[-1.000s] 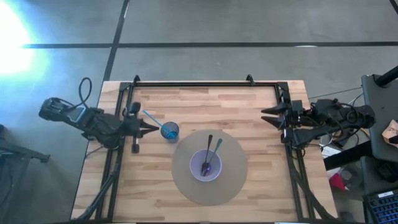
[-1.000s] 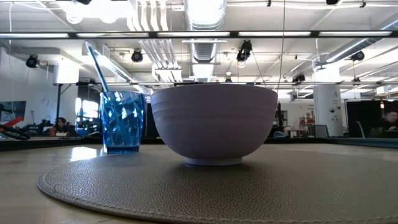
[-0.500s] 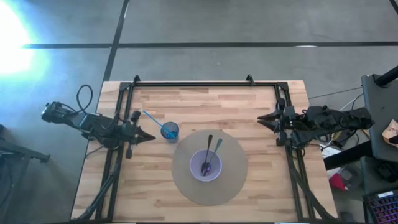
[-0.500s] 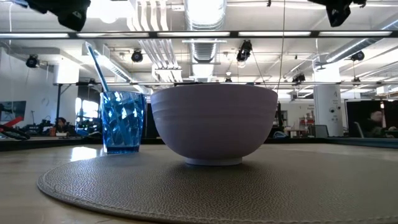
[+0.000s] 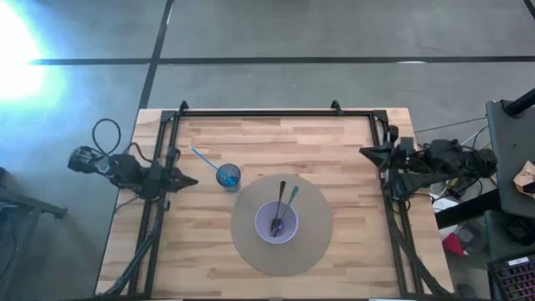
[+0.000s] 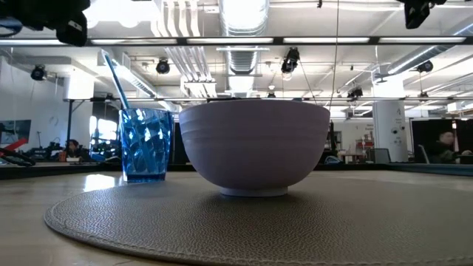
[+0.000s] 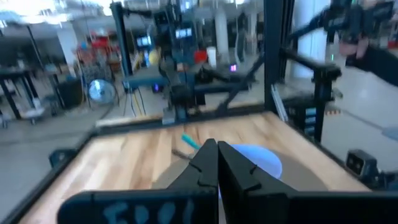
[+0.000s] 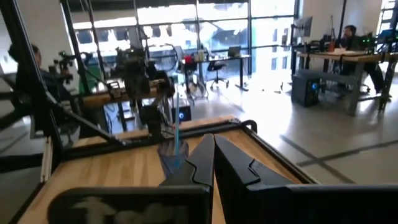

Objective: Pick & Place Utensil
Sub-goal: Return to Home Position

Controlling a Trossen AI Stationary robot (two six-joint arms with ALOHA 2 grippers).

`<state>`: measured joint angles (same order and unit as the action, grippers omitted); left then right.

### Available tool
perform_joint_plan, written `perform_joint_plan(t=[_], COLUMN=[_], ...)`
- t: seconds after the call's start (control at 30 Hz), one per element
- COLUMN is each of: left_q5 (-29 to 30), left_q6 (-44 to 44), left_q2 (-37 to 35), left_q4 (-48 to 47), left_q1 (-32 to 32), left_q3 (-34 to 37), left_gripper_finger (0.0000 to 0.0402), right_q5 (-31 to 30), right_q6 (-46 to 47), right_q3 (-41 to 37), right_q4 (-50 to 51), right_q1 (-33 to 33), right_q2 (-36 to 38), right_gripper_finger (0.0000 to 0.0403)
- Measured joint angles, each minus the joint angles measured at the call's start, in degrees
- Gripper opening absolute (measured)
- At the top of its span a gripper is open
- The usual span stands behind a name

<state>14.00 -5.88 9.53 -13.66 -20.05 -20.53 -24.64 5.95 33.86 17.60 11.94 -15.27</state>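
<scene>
A pale lilac bowl (image 5: pixel 277 223) stands on a round grey mat (image 5: pixel 313 242) near the table's middle. Two utensils (image 5: pixel 287 205) lie with their heads in the bowl, their handles leaning over its far rim. Left of the mat a blue tumbler (image 5: pixel 228 176) holds a light-blue utensil (image 5: pixel 201 157) that leans toward the far left. My left gripper (image 5: pixel 194 181) is shut at the table's left edge and points at the tumbler. My right gripper (image 5: pixel 361 151) is shut at the right edge. Both touch nothing.
A black frame rail (image 5: pixel 267 112) runs along the table's far edge and down both sides. The low view shows the bowl (image 6: pixel 255 146) on the mat (image 6: pixel 259 214) and the tumbler beside it. Bare wood lies between the mat and both grippers.
My right gripper has shut, with nothing between its fingers, and has drawn back a little toward the table's right edge. My left arm has pulled back toward the left edge, away from the tumbler. The bowl, tumbler and utensils have kept still.
</scene>
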Motion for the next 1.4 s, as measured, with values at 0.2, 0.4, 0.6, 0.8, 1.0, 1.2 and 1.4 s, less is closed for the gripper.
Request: perform_joint_plan(t=[0.2,0.4,0.6,0.8,1.0,1.2,1.4], left_q5=[-0.02,-1.41,-4.0,-5.41,-6.06,-7.57,-9.52], left_q6=[-1.0,-1.5,-1.84,-2.48,-2.0,-1.94,-1.85], left_q2=[-6.25,-9.49,-9.52,-9.52,-9.54,-9.54,-9.54], left_q4=[2.36,4.66,9.94,13.09,14.19,14.64,14.63], left_q1=[0.0,0.0,0.0,0.0,-0.01,-0.01,0.0], left_q3=[2.73,6.86,10.25,12.63,14.27,14.35,14.65], left_gripper_finger=[0.0,0.0,0.0,0.0,0.0,0.0,0.0], right_q5=[0.0,-1.28,-1.49,-1.49,-1.49,-1.48,-1.47], right_q6=[0.01,0.14,-1.06,-3.38,-4.5,-4.55,-4.6], right_q3=[-4.04,-9.59,-13.41,-17.49,-21.99,-25.54,-27.92], right_q4=[-0.06,-2.19,-5.77,-11.21,-16.84,-22.66,-25.94], right_q1=[0.0,0.0,0.0,0.0,0.0,0.02,0.02], right_q2=[4.05,5.12,5.18,5.15,5.14,5.13,5.12], right_gripper_finger=[0.0008,0.0008,0.0008,0.0008,0.0008,0.0008,0.0008])
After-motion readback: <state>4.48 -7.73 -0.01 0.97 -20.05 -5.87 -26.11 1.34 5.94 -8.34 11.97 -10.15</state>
